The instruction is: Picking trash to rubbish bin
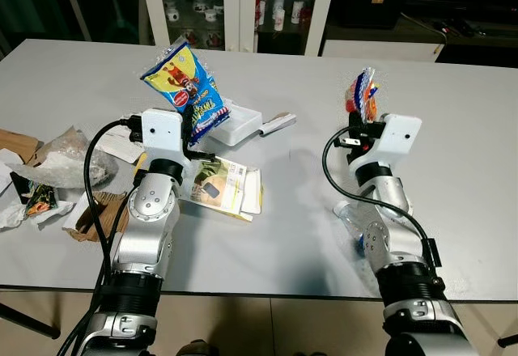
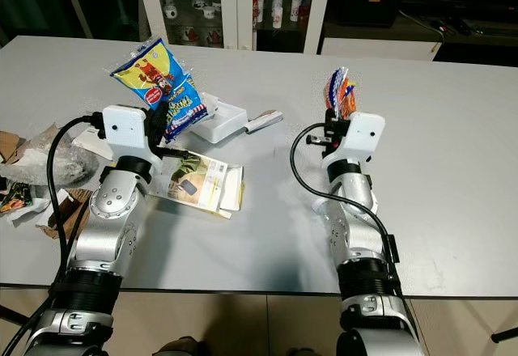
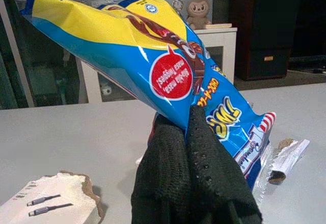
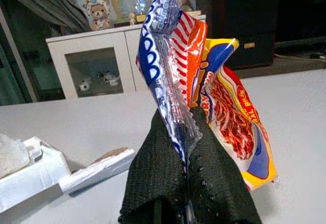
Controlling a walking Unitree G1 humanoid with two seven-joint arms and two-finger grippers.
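Gripping blue-and-yellow snack bag (image 1: 184,87), left gripper (image 3: 189,147) clamped on lower edge, bag raised above grey table (image 1: 307,210). Right gripper (image 4: 187,152) pinching crumpled striped snack wrapper (image 4: 204,86) upright above table. White box (image 1: 239,125) just beyond left gripper; flattened carton (image 1: 222,186) beside its wrist.

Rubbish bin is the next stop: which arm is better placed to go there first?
Neither: no bin is in view. The left pincer holds a blue snack bag and the right pincer an orange wrapper, both raised above the table.
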